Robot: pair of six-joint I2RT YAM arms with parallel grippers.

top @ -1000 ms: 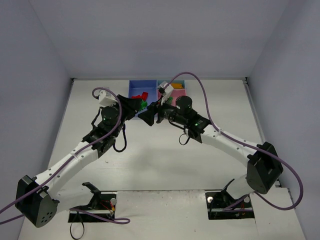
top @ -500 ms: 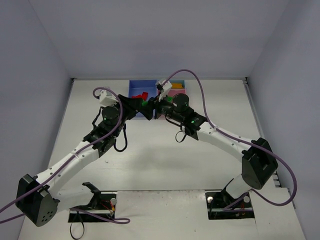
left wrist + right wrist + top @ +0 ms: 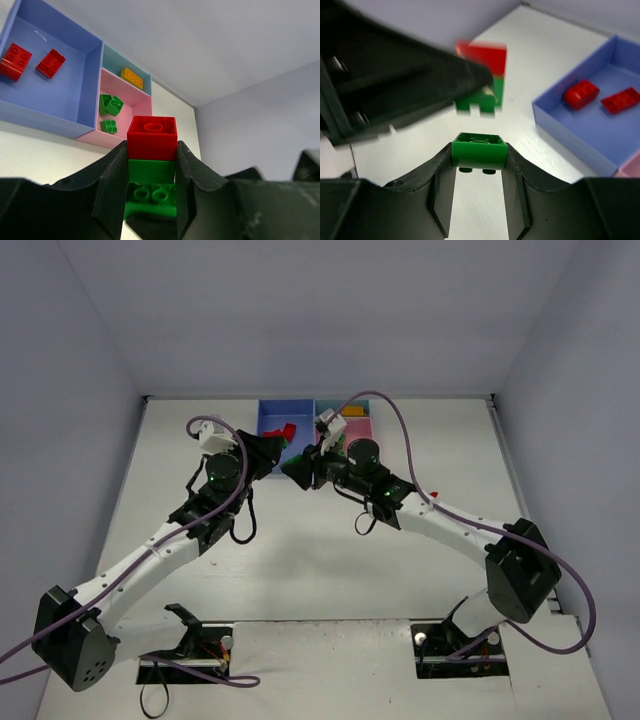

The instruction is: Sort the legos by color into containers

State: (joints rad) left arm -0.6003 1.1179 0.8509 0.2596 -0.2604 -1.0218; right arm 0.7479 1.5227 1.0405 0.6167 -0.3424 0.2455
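Where the arms meet, the left gripper [image 3: 151,152] is clamped on a stack [image 3: 151,137], red over green, held upright between its fingers. Just in front of it, and apart from the stack, the right gripper [image 3: 479,156] is closed on a single green brick [image 3: 479,149]. Beyond the left gripper, to its right, lie the blue tray [image 3: 60,100] with two red bricks [image 3: 50,63], the pink tray [image 3: 131,102] with green bricks [image 3: 111,104], and the teal tray [image 3: 113,62] with one orange brick [image 3: 132,77].
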